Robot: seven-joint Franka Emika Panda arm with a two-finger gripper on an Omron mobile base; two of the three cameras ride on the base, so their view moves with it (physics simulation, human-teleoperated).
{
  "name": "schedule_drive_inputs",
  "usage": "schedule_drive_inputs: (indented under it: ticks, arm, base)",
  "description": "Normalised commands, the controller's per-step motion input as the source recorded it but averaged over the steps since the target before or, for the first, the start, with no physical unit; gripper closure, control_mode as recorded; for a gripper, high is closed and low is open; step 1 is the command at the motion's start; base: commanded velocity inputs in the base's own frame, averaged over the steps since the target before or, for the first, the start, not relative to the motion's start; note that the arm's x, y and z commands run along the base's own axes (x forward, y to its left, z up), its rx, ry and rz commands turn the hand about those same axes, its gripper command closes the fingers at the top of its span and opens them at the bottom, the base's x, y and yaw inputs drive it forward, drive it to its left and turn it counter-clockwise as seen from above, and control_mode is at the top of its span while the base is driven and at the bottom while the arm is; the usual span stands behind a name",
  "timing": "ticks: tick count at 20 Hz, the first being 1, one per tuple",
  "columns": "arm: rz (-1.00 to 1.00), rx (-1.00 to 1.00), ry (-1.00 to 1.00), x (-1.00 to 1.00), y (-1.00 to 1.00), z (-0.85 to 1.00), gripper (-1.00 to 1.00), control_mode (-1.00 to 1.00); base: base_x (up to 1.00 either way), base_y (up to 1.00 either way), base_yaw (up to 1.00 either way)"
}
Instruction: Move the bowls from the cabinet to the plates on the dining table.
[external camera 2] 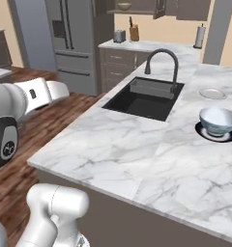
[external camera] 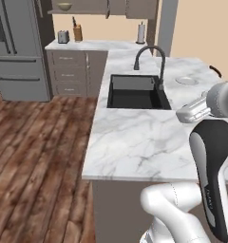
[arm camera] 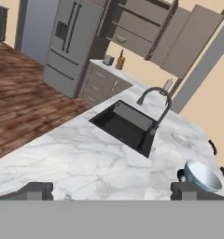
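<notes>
The white bowl with a blue pattern (external camera 2: 218,119) sits on the black-rimmed plate (external camera 2: 215,133) at the right of the dining table (external camera 2: 118,149); it also appears at the lower right of the hand view, bowl (arm camera: 201,175). Beyond it lies the pale plate (external camera 2: 213,93) (arm camera: 181,139) (external camera: 187,80), with nothing on it. Far back, the olive-tan bowl (external camera: 64,6) (external camera 2: 123,6) (arm camera: 122,39) rests on a shelf of the cabinet (arm camera: 132,28), whose door stands open. My gripper (arm camera: 113,191) hovers over the table's near part, open and holding nothing, well short of both bowls.
A black sink (external camera: 135,92) with an arched faucet (external camera: 151,59) occupies the island's middle. A grey fridge (external camera: 16,47) stands at the back left. The back counter (external camera: 87,45) carries a toaster (external camera: 63,36), a knife block (external camera: 78,32) and a paper-towel roll (external camera: 141,33). Wood floor lies to the left.
</notes>
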Motion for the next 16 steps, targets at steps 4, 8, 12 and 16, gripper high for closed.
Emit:
schedule_drive_inputs:
  ticks: [4, 8, 12, 16]
  arm:
    - [0.00, 0.00, 0.00, 0.00, 0.00, 0.00, -1.00, 1.00]
    - [0.00, 0.00, 0.00, 0.00, 0.00, 0.00, -1.00, 1.00]
    - [0.00, 0.00, 0.00, 0.00, 0.00, 0.00, -1.00, 1.00]
    - [0.00, 0.00, 0.00, 0.00, 0.00, 0.00, -1.00, 1.00]
  base:
    - [0.84, 0.79, 0.00]
    - [0.57, 0.95, 0.00]
    - [-0.40, 1.00, 0.00]
    - [-0.66, 1.00, 0.00]
